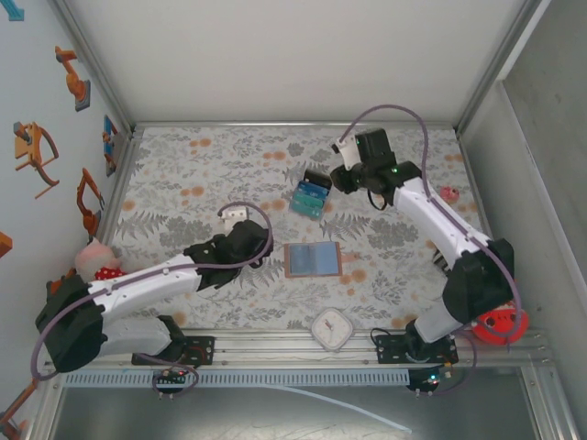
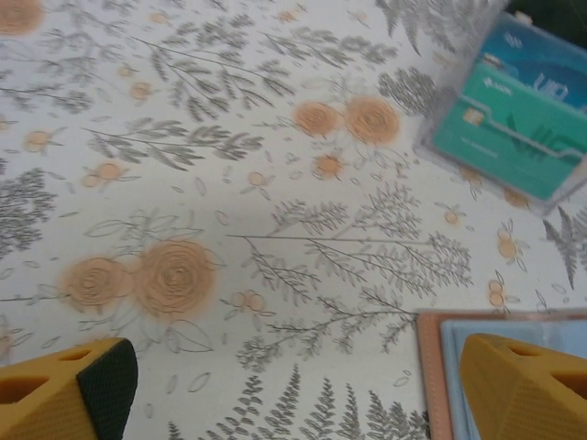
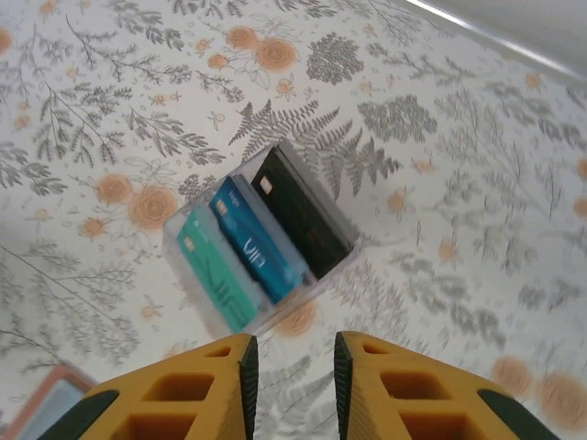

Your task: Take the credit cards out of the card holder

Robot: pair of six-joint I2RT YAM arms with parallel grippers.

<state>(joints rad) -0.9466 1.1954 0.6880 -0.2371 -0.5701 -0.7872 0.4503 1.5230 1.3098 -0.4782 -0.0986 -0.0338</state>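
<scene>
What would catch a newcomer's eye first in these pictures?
Three credit cards, teal, blue and black, stand in a clear card holder on the floral table just ahead of the right gripper, its jaws slightly apart and empty. A tray lies flat mid-table, with the left gripper spread wide beside its left edge.

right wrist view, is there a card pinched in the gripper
No, the right gripper has only bare tablecloth showing in its narrow gap, and the credit cards stand in a clear holder beyond it.
</scene>
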